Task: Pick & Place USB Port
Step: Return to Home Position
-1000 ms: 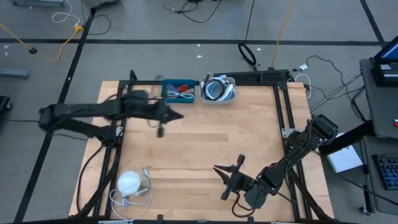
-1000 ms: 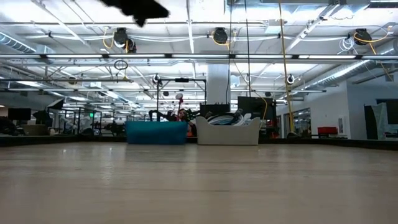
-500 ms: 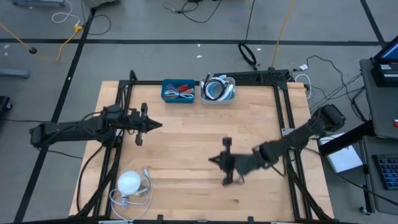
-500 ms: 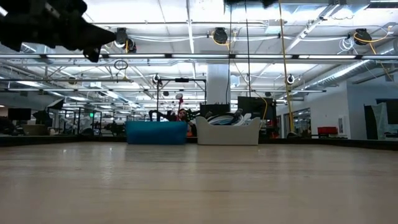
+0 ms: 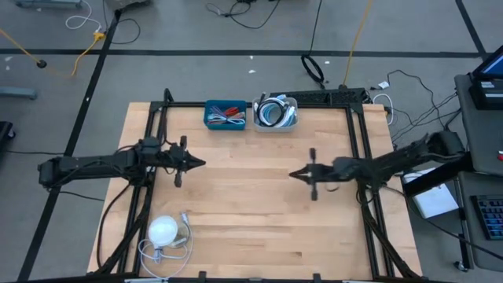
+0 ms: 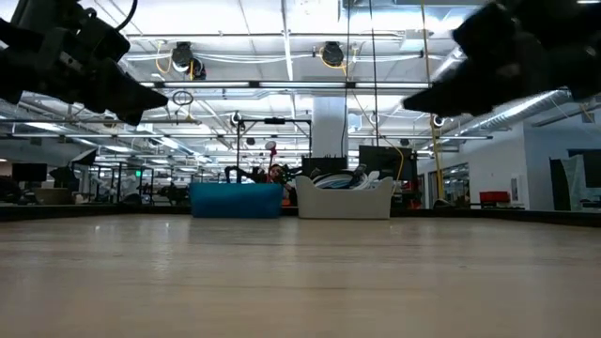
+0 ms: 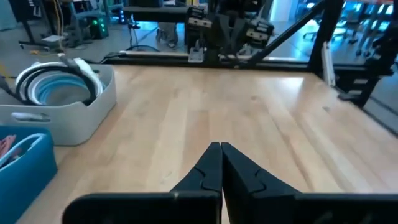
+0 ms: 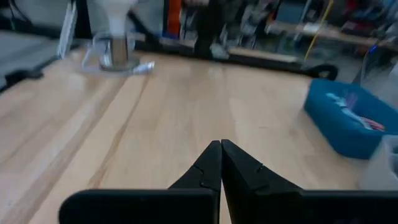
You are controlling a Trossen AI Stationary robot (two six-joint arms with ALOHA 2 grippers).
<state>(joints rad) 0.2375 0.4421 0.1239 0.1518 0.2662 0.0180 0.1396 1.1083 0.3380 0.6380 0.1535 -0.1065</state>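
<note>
USB cables [image 5: 272, 111]: coiled inside gray bin [image 5: 276, 127], table's 12 o'clock edge; plugs indistinct.
Left gripper [image 5: 200, 163]: 9 o'clock, fingers pressed together, empty.
Right gripper [image 5: 294, 174]: 3 o'clock, likewise closed.

a blue bin [image 5: 225, 114] stands at the far edge of the pale wooden surface [image 5: 251, 212], a little left of the middle, with red and pale bits lying in it. at the near left corner sits a white domed object [image 5: 163, 230], its white cord [image 5: 183, 236] looped loosely beside it and over the edge. on the grey floor [image 5: 196, 31] beyond the far edge lie a coiled black cable [image 5: 313, 68] and a long yellow cable [image 5: 357, 35], well apart from the bin.
</note>
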